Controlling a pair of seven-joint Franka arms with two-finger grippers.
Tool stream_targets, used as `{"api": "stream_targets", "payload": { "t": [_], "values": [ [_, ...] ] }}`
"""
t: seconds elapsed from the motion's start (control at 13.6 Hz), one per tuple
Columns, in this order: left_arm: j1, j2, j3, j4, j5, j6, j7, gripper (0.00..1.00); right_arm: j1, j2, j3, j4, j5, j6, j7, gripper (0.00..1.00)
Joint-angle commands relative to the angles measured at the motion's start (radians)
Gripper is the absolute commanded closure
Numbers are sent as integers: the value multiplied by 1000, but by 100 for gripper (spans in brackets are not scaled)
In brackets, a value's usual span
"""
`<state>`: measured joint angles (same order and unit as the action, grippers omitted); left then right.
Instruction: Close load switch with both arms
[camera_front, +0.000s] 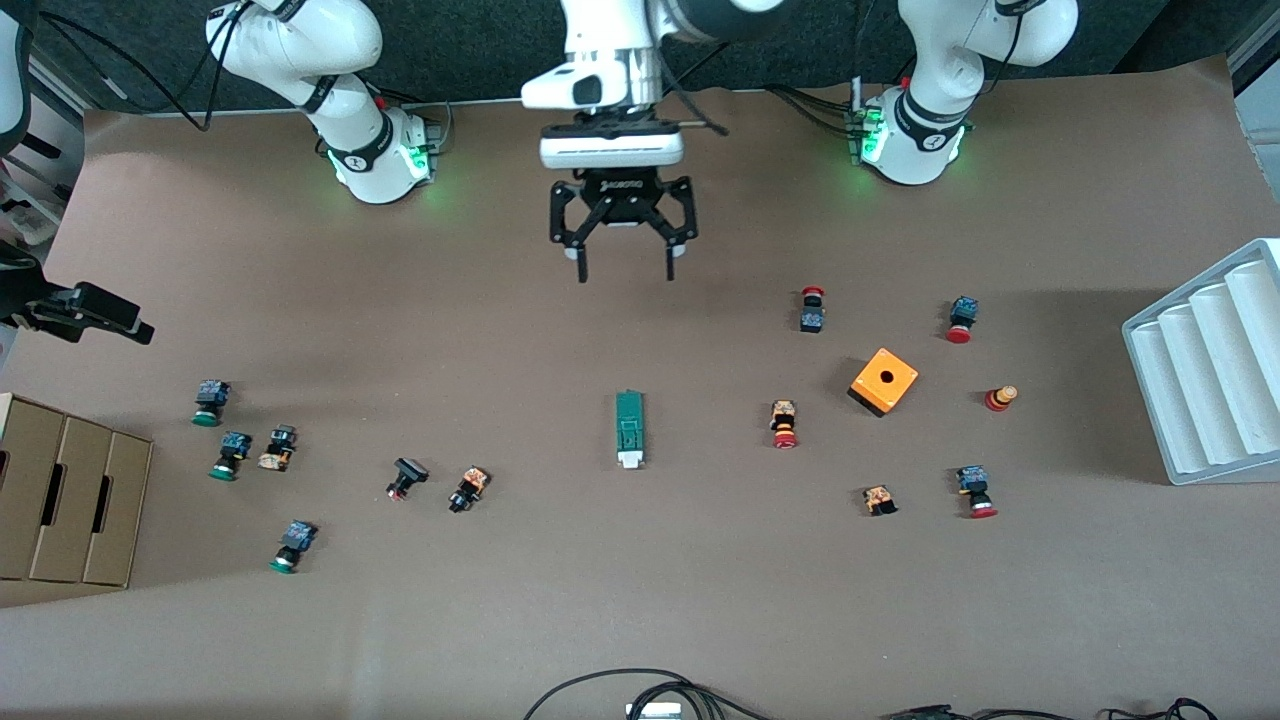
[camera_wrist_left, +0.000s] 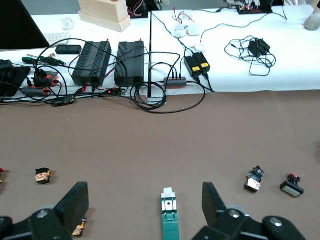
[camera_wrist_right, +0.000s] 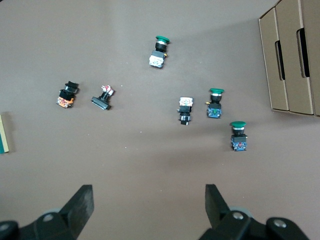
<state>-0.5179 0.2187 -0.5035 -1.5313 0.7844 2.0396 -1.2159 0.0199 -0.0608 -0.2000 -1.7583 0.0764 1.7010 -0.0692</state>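
Load switch: one (camera_front: 629, 428), a narrow dark-green block lying flat on the table (camera_front: 620, 600) about midway between the two arms' ends. Its white end points toward the front camera.
Left gripper: (camera_front: 626, 270) up in the air over bare table, on the bases' side of the load switch. Its jaws are spread wide and hold nothing. In the left wrist view the switch (camera_wrist_left: 169, 215) shows between the two fingers (camera_wrist_left: 76, 199).
Right gripper: (camera_wrist_right: 147, 192) over the table at the right arm's end, jaws wide apart and empty.
Green-capped push-buttons: three (camera_front: 210, 402) (camera_front: 232, 455) (camera_front: 293, 545), toward the right arm's end.
Other small button parts on that side: three (camera_front: 277, 447) (camera_front: 407, 477) (camera_front: 468, 488), between the green ones and the switch.
Red-capped push-buttons: four (camera_front: 812, 308) (camera_front: 962, 320) (camera_front: 784, 423) (camera_front: 978, 492), toward the left arm's end.
Loose pieces there: two, one red-and-yellow (camera_front: 1000, 398) and one small orange-black block (camera_front: 879, 499).
Orange cube: one (camera_front: 884, 381), with a hole on top, among the red ones.
White ridged tray: one (camera_front: 1200, 380), at the left arm's end.
Cardboard box: one (camera_front: 70, 495), at the right arm's end.
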Motion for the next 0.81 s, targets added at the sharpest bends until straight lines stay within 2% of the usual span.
{"api": "stream_targets", "payload": {
  "t": [0.0,0.15,0.52,0.74],
  "values": [
    [83,-70,0,-12,-167,11,164,0,9,9,-3,20,-20,-4,5,1],
    [140,-116,5,-10,-285,7,307,0,9,9,-1,20,-17,-8,5,1],
    [376,-197,5,-12,-526,-1,622,0,6,9,-3,19,-15,-6,5,1],
    [479,-203,6,-10,-577,-48,767,0,6,9,-3,19,-15,-6,5,1]
  ]
}}
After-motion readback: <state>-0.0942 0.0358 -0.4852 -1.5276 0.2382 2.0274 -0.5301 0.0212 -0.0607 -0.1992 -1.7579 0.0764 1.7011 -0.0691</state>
